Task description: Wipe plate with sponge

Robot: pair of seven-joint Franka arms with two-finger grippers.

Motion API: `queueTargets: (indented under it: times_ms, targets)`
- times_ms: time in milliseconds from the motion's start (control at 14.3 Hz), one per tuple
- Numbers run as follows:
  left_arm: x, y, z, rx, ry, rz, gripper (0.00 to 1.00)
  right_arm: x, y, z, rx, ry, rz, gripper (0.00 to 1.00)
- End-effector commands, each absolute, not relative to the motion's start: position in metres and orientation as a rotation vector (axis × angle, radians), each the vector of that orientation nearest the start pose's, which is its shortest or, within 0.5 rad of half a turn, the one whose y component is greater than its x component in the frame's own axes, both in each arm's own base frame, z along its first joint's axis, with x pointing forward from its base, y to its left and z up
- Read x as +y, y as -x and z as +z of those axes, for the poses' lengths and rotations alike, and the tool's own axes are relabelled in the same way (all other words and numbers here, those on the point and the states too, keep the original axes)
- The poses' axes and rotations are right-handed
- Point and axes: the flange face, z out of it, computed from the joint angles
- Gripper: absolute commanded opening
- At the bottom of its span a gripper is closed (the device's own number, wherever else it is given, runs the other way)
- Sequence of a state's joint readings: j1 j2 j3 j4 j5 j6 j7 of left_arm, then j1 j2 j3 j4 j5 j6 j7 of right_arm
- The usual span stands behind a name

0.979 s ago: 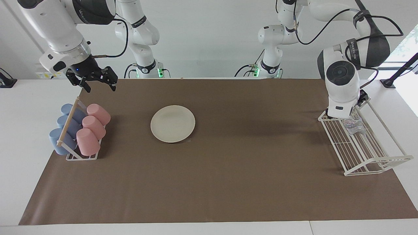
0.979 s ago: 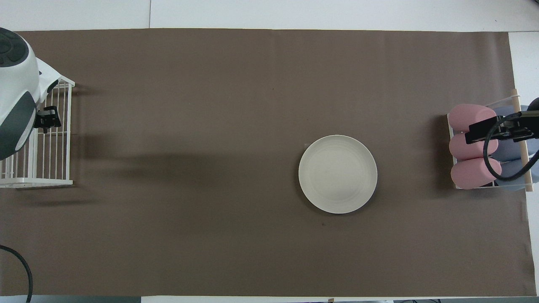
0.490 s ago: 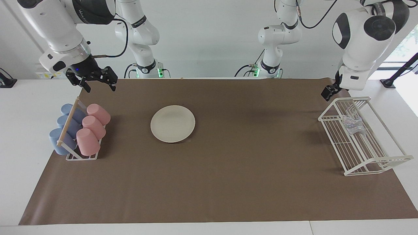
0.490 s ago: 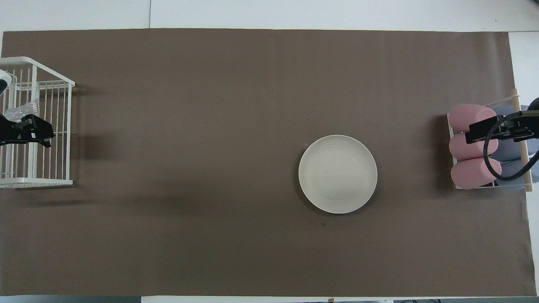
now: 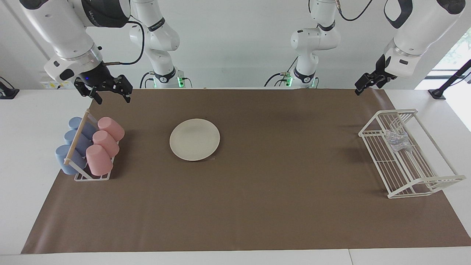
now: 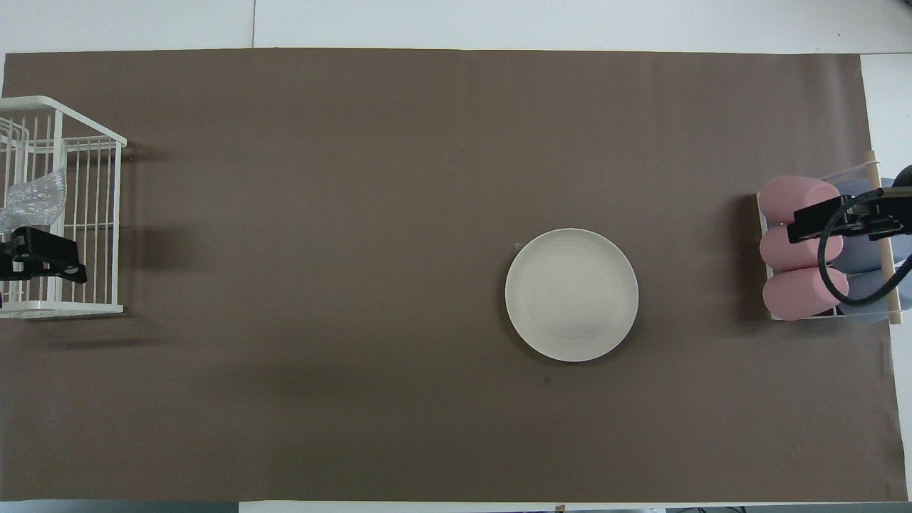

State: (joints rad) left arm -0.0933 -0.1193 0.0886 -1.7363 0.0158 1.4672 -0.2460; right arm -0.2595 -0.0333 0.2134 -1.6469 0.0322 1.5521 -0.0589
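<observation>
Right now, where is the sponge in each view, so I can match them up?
Facing view: the sponge lies in the white wire rack at the left arm's end of the table, near the picture's right edge.
Overhead view: the sponge is at the picture's left edge, in the same rack.
Shared landmark: the white wire rack.

You are looking at a white table [image 5: 25, 121] covered by a brown paper mat [image 5: 257, 206]. The cream plate [image 5: 194, 139] lies flat on the mat, toward the right arm's end. A rack of pink and blue cups [image 5: 90, 149] stands at that end. A white wire rack [image 5: 406, 154] stands at the left arm's end, straddling the mat's edge.
</observation>
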Motion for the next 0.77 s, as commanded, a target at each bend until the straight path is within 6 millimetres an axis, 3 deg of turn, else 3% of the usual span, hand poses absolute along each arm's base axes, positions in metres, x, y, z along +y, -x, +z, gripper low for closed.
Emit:
queueTargets:
  times_ms: [0, 280, 490, 699]
  targets:
    - [0.014, -0.517, 0.592, -0.403, 3.118, 0.177, 1.00, -0.021, -0.537, 0.607, 0.006, 3.146, 0.079, 1.00]
    - [0.005, -0.537, 0.638, -0.394, 3.099, 0.172, 1.00, -0.021, -0.540, 0.609, -0.011, 3.147, 0.070, 1.00]
    - [-0.002, -0.532, 0.636, -0.339, 3.088, 0.270, 1.00, -0.021, -0.542, 0.614, -0.017, 3.148, 0.055, 1.00]
    - [-0.013, -0.532, 0.637, -0.043, 3.135, 0.220, 1.00, -0.022, -0.542, 0.614, -0.014, 3.148, 0.053, 1.00]
